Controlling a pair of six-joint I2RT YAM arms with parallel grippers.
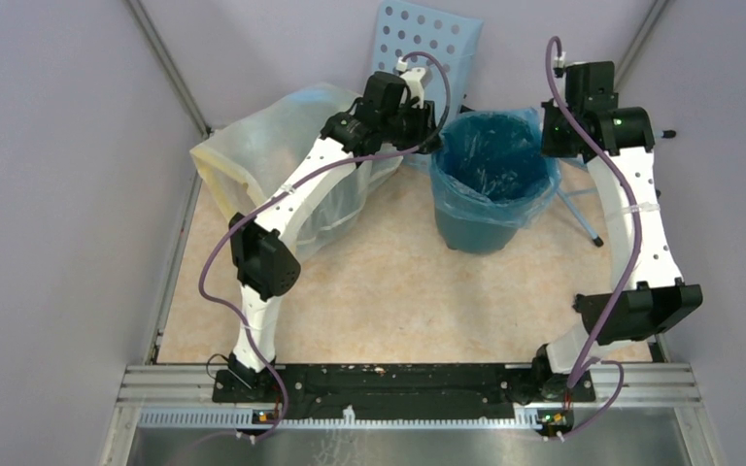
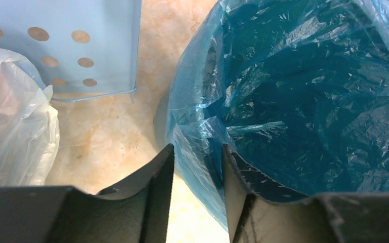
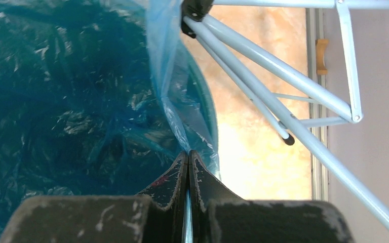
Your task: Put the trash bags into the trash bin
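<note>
- Nearest, along the bottom of the overhead view, the two arm bases sit on the rail. Beyond them is bare table [image 1: 398, 291], with nothing of the task on it.
- In the upper middle of that view stands the trash bin [image 1: 481, 233], upright. The light-blue trash bag [image 1: 493, 160] already lines it, with its mouth folded out over the rim and hanging partway down the wall.
- At the bin's left rim, the left gripper [image 2: 197, 152] has its fingers spread. The draped film lies in the gap between them, but they do not clamp it.
- At the right rim, the right gripper [image 3: 188, 154] has its fingers pressed together on a thin strip of the bag's edge.
- Judged step: the bag is in, and its mouth is being seated over the rim.
- The next move likely calls for drawing the pinched edge outward and down the right side. The pull should be gentle, since the film is thin and the bin could tip. The left fingers would need to close if that side needs tightening.
- Farther off, a whitish bag [image 1: 243, 146] lies at upper left and a perforated panel [image 1: 427, 44] leans at the top. A pale tube frame [image 3: 283, 76] stands just right of the bin.
</note>
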